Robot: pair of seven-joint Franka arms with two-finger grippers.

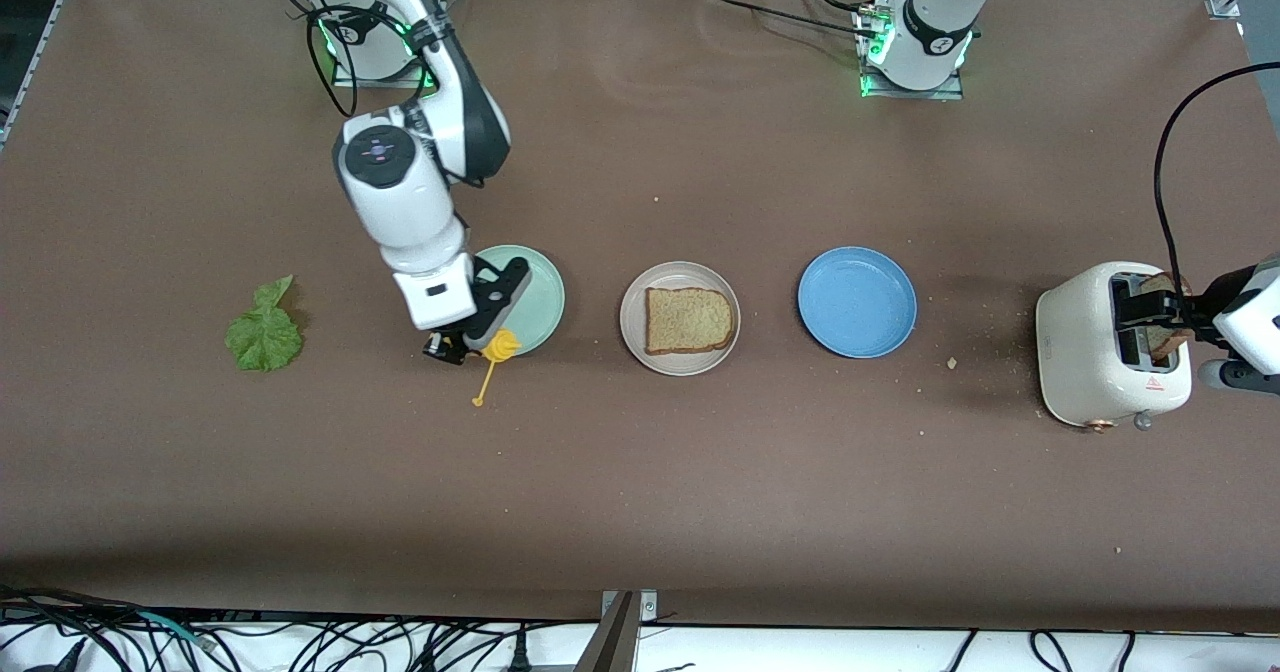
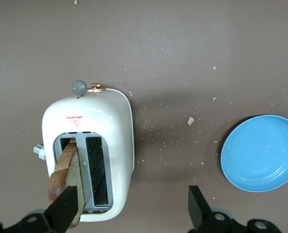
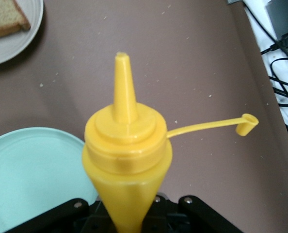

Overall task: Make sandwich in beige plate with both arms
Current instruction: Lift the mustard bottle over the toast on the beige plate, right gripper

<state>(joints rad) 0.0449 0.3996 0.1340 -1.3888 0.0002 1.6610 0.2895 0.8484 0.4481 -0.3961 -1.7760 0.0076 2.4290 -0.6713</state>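
Green lettuce leaf (image 1: 264, 330) lying loose on the tabletop (image 1: 640, 512) toward the right arm's end, not yet used. Next along, right end effector (image 1: 470, 337) clenched on a yellow squeeze bottle (image 1: 498, 346), cap dangling open on its strap, nozzle over the edge of the mint green plate (image 1: 535, 287), which holds nothing visible. At the middle, beige plate (image 1: 680, 318) carrying one bread slice (image 1: 688, 319), bare on top: sandwich base laid, no sauce or leaf on it as far as can be seen. Just along from it, blue plate (image 1: 857, 301), nothing on it. At the left arm's end, white toaster (image 1: 1110, 357) with a second slice (image 2: 65, 175) standing up out of one slot; left end effector (image 1: 1165, 322) spread wide, one finger (image 2: 66, 206) beside that slice, the other well apart, nothing gripped yet. Judged roughly a quarter done: sauce, lettuce and top slice all left to place.
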